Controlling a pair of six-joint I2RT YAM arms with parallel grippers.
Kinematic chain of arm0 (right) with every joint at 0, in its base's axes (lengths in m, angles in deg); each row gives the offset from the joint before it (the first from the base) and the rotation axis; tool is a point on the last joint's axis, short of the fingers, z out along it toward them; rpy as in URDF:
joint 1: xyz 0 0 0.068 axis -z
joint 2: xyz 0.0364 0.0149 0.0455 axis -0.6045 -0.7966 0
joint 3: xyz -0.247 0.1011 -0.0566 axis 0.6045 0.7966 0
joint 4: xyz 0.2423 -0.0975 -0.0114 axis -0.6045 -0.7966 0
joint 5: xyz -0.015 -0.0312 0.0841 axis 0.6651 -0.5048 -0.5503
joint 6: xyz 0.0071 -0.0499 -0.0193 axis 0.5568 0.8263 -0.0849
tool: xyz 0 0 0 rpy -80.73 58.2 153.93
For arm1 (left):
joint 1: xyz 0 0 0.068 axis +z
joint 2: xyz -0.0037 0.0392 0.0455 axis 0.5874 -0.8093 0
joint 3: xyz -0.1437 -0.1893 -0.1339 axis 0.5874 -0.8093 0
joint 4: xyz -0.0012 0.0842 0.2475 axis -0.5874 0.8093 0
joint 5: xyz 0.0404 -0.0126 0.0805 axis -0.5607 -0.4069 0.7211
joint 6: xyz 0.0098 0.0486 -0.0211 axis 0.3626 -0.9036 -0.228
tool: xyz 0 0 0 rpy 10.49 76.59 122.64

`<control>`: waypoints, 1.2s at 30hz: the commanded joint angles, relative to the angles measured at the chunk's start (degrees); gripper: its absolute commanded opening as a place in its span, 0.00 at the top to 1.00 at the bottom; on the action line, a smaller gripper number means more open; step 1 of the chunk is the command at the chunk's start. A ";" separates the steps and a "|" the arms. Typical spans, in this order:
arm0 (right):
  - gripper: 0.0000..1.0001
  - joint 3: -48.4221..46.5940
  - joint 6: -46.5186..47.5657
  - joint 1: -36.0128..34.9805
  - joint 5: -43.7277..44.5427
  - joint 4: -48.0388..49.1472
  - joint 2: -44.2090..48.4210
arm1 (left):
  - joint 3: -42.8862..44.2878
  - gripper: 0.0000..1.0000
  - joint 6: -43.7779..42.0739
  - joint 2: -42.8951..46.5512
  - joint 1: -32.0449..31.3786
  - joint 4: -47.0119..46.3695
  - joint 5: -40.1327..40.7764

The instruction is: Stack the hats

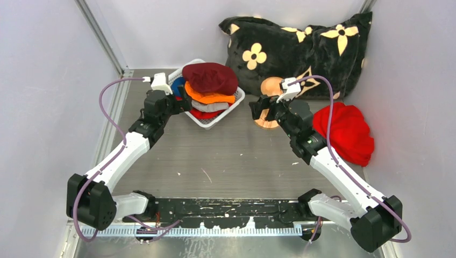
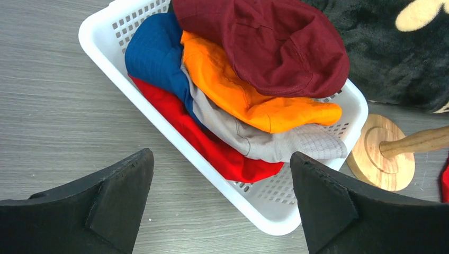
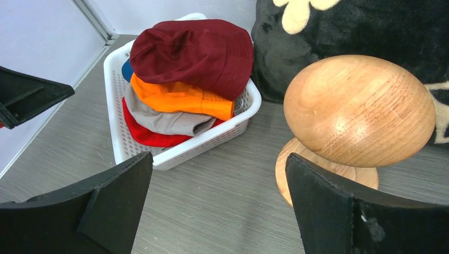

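Five hats (image 2: 227, 100) lie heaped in the white basket (image 2: 100, 32), maroon uppermost. My left gripper (image 2: 219, 156) and right gripper (image 3: 218, 157) both gape empty. Pinching too deep could drag several hats out together, or tip the light basket.

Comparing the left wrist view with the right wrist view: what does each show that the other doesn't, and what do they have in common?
Left wrist only: the wooden stand's stem, its head out of frame. Right wrist only: the stand's rounded head and the side wall. Both: the white basket with the maroon hat on top, then the orange hat, grey hat and red hat, the blue hat behind, the stand's base, the black pillow. Each shows its own tool open: left tool, right tool.
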 commanded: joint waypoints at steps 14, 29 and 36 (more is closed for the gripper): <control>0.00 -2.07 0.56 -0.29 -0.54 2.52 -0.15 | -6.52 0.00 -0.50 9.91 -0.01 -6.57 -1.26; 0.00 -3.11 -0.14 -0.31 -0.38 2.61 -1.57 | 0.46 0.09 -8.20 2.55 -1.11 0.42 -26.84; 0.00 -2.77 -0.06 -0.25 0.48 2.21 -1.32 | 7.65 0.26 -15.33 -7.35 -6.87 5.20 -29.86</control>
